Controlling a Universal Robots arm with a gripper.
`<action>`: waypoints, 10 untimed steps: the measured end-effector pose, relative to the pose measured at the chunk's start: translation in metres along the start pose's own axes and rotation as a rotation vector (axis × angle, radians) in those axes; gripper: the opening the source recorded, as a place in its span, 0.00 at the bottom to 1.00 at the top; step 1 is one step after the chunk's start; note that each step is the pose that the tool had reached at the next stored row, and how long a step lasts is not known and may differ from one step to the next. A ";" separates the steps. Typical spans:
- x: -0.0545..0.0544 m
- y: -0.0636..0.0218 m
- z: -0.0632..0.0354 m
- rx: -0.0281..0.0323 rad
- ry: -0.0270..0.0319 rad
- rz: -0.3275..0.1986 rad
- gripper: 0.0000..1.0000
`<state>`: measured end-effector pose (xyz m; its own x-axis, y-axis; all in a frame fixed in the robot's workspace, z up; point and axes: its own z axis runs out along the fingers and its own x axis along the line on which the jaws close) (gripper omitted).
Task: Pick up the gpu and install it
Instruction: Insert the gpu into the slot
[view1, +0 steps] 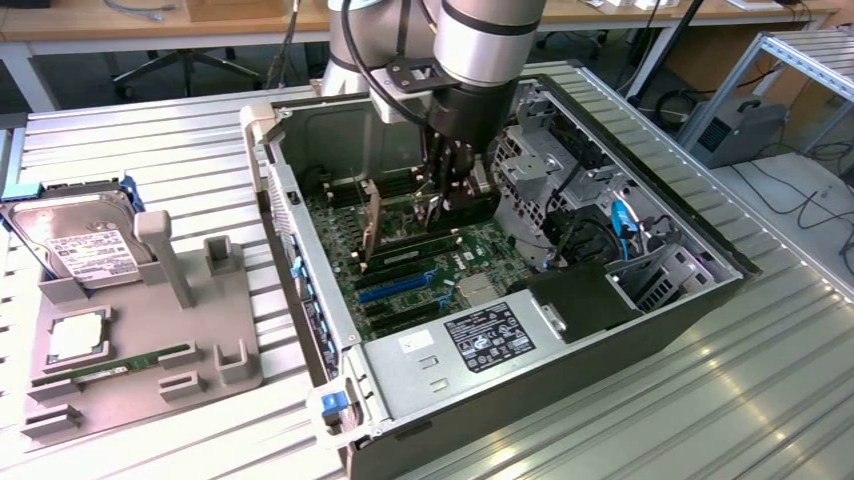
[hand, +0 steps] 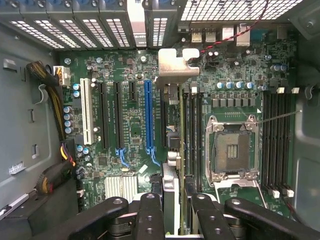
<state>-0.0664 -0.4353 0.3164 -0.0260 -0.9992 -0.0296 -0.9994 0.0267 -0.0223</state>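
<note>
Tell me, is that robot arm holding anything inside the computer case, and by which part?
Yes: the thin dark circuit-board card with a silver metal bracket, pinched edge-on between the fingers at the end opposite the bracket.

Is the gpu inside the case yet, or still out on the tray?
Inside. The gpu stands on edge between the fingers, over the motherboard slots. Cannot tell whether it is seated.

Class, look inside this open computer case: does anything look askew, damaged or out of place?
Nothing stands out. The gpu stands on edge, upright between the pincer fingers, above the motherboard slots; the CPU socket is empty.
</note>
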 end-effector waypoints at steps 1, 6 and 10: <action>0.000 0.0000 0.0002 0.0000 0.0000 0.000 0.27; 0.001 0.0000 0.0015 0.0000 0.0000 0.000 0.27; 0.001 0.0000 0.0027 0.0000 0.0000 0.000 0.27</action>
<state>-0.0664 -0.4362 0.3137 -0.0260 -0.9992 -0.0296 -0.9994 0.0267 -0.0223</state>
